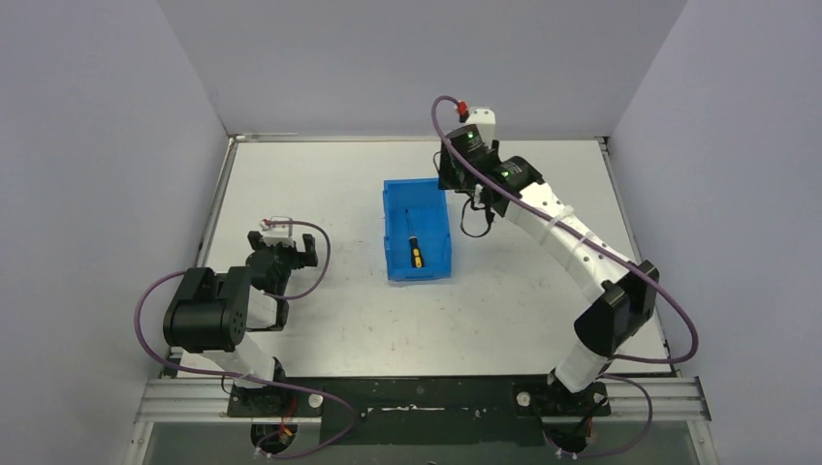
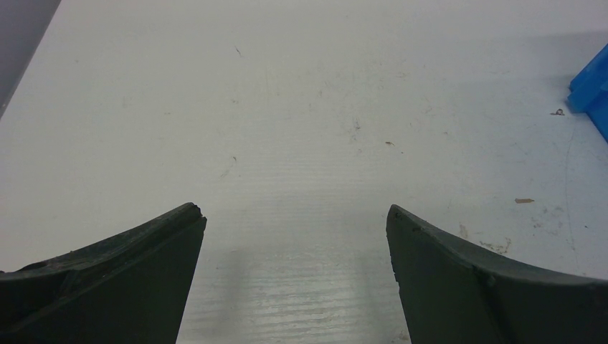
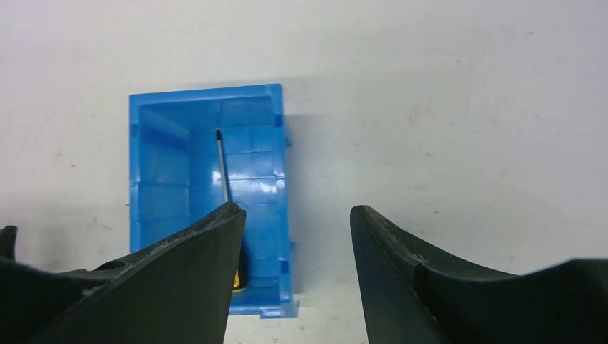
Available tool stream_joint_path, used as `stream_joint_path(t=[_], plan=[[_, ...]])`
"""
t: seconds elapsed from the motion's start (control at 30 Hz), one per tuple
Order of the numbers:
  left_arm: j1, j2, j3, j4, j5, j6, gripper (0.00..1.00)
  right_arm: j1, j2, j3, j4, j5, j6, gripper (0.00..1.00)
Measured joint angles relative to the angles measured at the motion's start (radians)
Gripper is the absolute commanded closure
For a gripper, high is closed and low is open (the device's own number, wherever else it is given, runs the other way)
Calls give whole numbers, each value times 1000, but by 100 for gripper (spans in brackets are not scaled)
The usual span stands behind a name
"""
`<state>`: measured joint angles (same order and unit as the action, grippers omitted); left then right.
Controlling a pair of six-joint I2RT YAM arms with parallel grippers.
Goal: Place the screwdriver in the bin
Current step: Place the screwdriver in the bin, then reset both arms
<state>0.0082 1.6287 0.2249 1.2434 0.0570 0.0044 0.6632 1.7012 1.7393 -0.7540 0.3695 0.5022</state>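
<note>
While screwdriver [image 1: 415,254] lies inside bin [image 1: 436,232], right tool [image 3: 294,209] raised beside it, spread, empty

Left gripper [image 2: 295,213] spread open above the white table [image 2: 301,107].
Its 2 dark fingers [image 2: 129,272] rise from the bottom corners, well apart, with the table surface showing between them. The table carries faint scuffs and a few small specks, among them a tan fleck [image 2: 524,201] toward the right. A corner of the blue bin [image 2: 592,82] shows at the right edge, resting on the table.
</note>
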Motion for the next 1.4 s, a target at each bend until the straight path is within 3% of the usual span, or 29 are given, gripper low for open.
stream_joint_path(t=[0.13, 0.27, 0.6, 0.97, 1.4], plan=[[0, 0, 0, 0, 0, 0, 3, -87, -90, -68, 3, -14, -48, 40], [0, 0, 0, 0, 0, 0, 3, -195, -161, -137, 17, -52, -106, 32], [0, 0, 0, 0, 0, 0, 3, -487, -286, -286, 70, -166, -272, 1], [0, 0, 0, 0, 0, 0, 3, -624, -378, -420, 186, -355, -402, 0], [0, 0, 0, 0, 0, 0, 3, -666, -385, -499, 266, -461, -466, 0]])
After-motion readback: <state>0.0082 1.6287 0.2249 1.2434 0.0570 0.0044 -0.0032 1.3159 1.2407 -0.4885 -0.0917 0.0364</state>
